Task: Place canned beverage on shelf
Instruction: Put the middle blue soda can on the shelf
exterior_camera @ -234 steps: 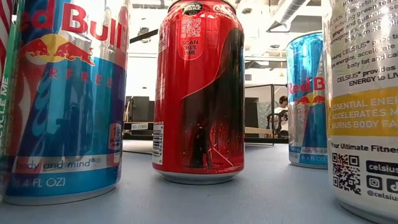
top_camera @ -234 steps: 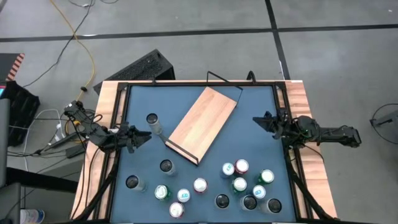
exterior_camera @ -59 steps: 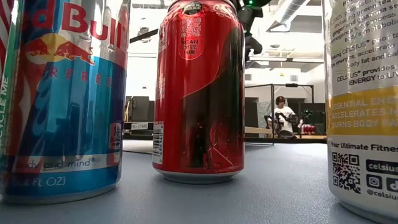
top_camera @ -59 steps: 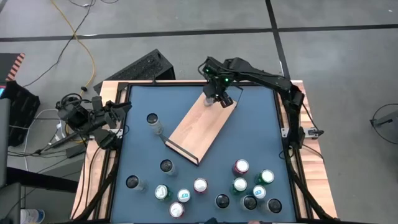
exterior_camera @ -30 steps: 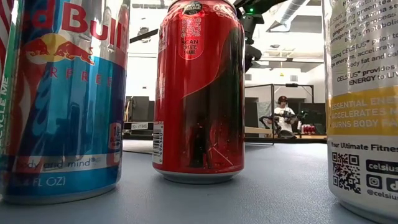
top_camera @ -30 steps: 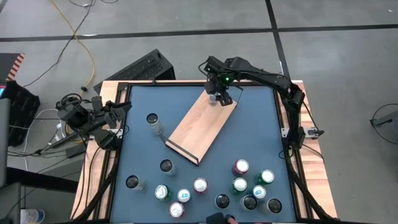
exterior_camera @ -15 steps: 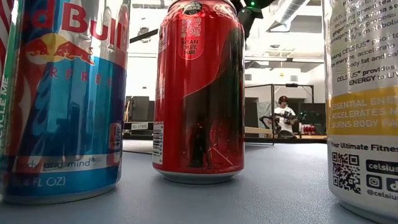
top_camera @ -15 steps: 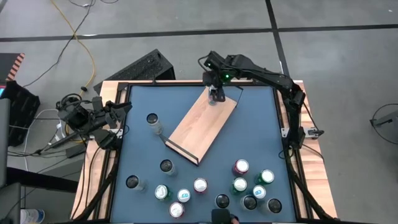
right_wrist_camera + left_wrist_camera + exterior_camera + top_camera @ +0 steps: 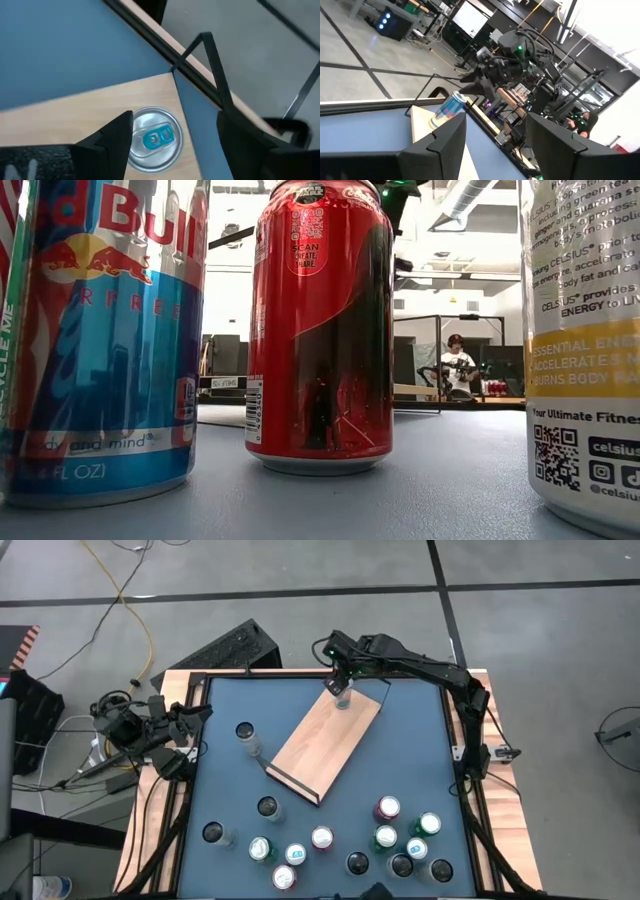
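The shelf [image 9: 320, 745], a light-wood board, lies slantwise in the middle of the blue table [image 9: 420, 750]. A blue and silver can [image 9: 342, 699] stands upright on its base at the board's far corner [image 9: 447, 109]. My right gripper [image 9: 340, 683] hovers open just above this can. In the right wrist view its fingers [image 9: 117, 135] stand on either side of the can's top [image 9: 154, 137], clear of it. My left gripper [image 9: 203, 712] waits open at the table's left edge, with nothing between its fingers [image 9: 445, 142].
Several cans stand along the table's near side [image 9: 400, 840], with others to the left of the board [image 9: 245, 732]. A red can [image 9: 320, 330] and a blue one [image 9: 100, 340] fill the low view. A black wire rail [image 9: 360, 665] rises at the table's far edge. A person [image 9: 458, 365] sits in the room beyond.
My right gripper has opened, rolled about its own axis and shifted slightly toward the table's far left. The can, earlier among the cans along the table's near side, now stands upright on the shelf's far corner.
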Motion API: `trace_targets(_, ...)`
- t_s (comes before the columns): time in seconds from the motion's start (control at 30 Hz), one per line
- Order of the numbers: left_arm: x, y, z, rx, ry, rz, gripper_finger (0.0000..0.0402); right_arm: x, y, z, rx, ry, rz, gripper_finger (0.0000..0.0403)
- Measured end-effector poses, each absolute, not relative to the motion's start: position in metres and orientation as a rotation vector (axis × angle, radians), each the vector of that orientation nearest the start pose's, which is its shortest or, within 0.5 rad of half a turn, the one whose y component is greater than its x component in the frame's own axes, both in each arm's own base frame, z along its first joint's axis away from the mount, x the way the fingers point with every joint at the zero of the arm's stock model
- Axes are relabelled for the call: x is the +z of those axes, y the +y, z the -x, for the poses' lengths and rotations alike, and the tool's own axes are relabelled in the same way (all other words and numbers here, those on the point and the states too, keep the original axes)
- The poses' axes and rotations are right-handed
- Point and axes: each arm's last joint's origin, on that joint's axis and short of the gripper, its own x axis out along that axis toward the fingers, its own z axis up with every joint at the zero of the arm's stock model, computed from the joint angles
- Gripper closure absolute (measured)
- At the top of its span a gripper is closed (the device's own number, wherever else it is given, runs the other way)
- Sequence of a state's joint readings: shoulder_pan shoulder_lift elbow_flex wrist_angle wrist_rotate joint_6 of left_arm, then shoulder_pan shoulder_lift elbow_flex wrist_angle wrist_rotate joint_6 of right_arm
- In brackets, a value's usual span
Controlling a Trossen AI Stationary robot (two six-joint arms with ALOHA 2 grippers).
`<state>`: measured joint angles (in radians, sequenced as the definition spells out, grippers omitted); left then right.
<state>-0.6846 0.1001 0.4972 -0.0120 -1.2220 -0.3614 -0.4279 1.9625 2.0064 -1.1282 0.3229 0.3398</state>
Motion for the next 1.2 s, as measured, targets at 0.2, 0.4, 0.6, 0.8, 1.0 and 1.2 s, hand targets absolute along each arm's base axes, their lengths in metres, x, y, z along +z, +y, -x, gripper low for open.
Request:
trace_targets(0.2,0.309,0.001,-0.042,0.484,-0.322,0.669,0.0207,0.334,-0.174,-0.368,-0.94,0.912,-0.501,0.0132)
trace_targets(0.4,0.309,0.0,-0.042,0.46,-0.321,0.667,0.0207,0.33,-0.172,-0.368,-0.992,0.904,-0.594,0.0132)
trace_targets(0.6,0.309,0.0,-0.043,0.449,-0.316,0.659,0.0207,0.317,-0.164,-0.372,-1.015,0.912,-0.637,0.0132)
trace_targets(0.8,0.308,-0.001,-0.043,0.425,-0.307,0.647,0.0207,0.311,-0.158,-0.379,-1.014,0.871,-0.645,0.0132)
trace_targets(1.0,0.307,-0.001,-0.044,0.425,-0.301,0.639,0.0207,0.31,-0.158,-0.378,-1.031,0.872,-0.652,0.0134)
trace_targets(1.2,0.306,-0.002,-0.044,0.428,-0.289,0.623,0.0207,0.31,-0.159,-0.379,-1.015,0.875,-0.63,0.0162)
